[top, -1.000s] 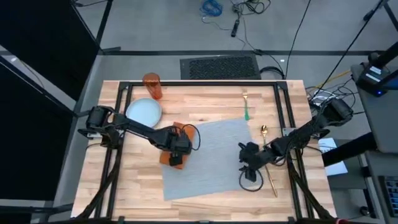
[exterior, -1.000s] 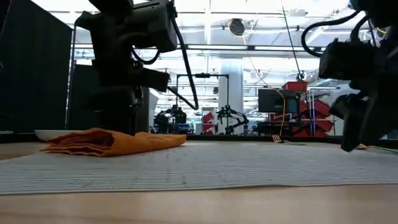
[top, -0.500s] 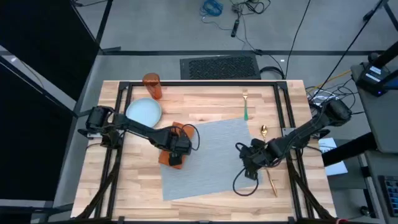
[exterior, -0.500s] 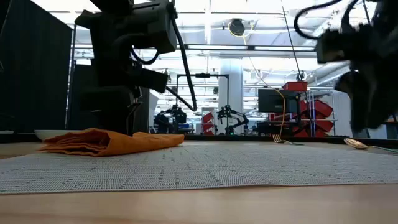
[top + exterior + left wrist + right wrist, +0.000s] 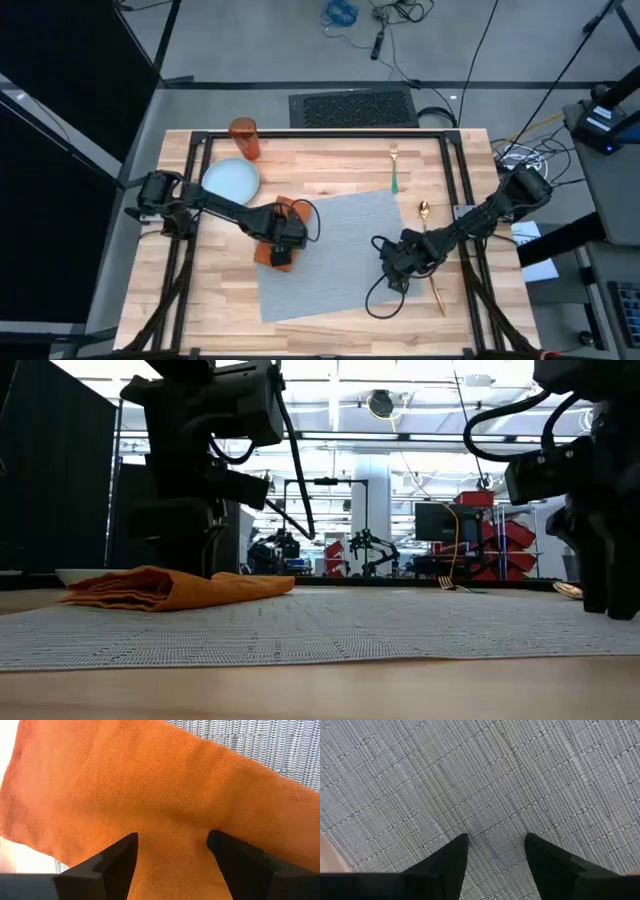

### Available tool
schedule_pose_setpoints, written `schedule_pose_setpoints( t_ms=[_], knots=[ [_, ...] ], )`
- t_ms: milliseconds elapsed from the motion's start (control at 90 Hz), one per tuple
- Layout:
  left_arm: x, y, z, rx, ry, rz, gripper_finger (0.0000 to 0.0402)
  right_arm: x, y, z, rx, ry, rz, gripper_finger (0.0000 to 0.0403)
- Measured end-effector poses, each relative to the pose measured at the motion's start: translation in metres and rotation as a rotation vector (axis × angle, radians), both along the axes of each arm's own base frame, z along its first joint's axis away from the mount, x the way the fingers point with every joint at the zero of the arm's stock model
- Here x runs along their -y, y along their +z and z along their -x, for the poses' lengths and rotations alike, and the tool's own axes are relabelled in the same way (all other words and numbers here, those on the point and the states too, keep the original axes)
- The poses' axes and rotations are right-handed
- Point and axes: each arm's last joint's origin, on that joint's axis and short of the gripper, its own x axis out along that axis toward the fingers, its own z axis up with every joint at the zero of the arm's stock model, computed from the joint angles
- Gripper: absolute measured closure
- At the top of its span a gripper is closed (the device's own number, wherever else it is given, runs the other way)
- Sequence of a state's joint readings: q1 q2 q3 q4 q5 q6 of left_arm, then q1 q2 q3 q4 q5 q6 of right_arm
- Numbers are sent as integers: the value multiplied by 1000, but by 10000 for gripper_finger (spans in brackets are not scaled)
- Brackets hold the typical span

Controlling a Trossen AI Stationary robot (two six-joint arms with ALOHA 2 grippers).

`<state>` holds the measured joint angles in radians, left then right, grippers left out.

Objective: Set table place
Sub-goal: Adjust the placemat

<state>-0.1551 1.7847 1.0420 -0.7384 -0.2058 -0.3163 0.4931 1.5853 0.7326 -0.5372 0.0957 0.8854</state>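
The grey placemat [image 5: 335, 250] lies skewed near the middle of the table [image 5: 330, 165], and the step in hand looks like getting it squared up before anything is laid on it; the right gripper [image 5: 393, 262] is down at the mat's right edge with its fingers apart and the weave showing bare between them, gripping nothing; the left gripper [image 5: 283, 247] sits over the orange napkin [image 5: 272, 222] at the mat's left edge, fingers spread with the cloth bulging between them, touching but not clamped on it.

The rest of the setting waits at the far side: the pale-blue plate [image 5: 231, 180] and orange tumbler [image 5: 245, 138] at the far left, the fork [image 5: 395, 168] at the far middle, the spoon [image 5: 430, 255] just beside the mat's right edge; none is on the mat yet. The next move, as I judge it, calls for the fingers to close on cloth, since both sets stand open.

The high view alone gives the whole layout; the low view adds that the napkin [image 5: 175, 587] is folded in layers and lies fairly flat; the wrist views alone show the spread of the fingers [image 5: 112, 862] [image 5: 445, 865].
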Motion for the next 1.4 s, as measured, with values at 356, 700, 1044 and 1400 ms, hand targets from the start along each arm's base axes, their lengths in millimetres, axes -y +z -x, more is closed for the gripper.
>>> schedule_pose_setpoints(
  t_ms=[356,700,1044,1400],
  knots=[
    [-13,0,-3,10,4,-34,159,-26,5,0,125,-44,-116,244],
    [-18,1,-5,26,19,-40,159,-46,4,13,127,-107,-139,244],
    [-12,15,-7,-19,7,-82,159,-48,19,14,31,-53,-62,244],
    [8,53,-24,52,-39,-107,159,-51,36,6,87,-29,23,244]
  ],
)
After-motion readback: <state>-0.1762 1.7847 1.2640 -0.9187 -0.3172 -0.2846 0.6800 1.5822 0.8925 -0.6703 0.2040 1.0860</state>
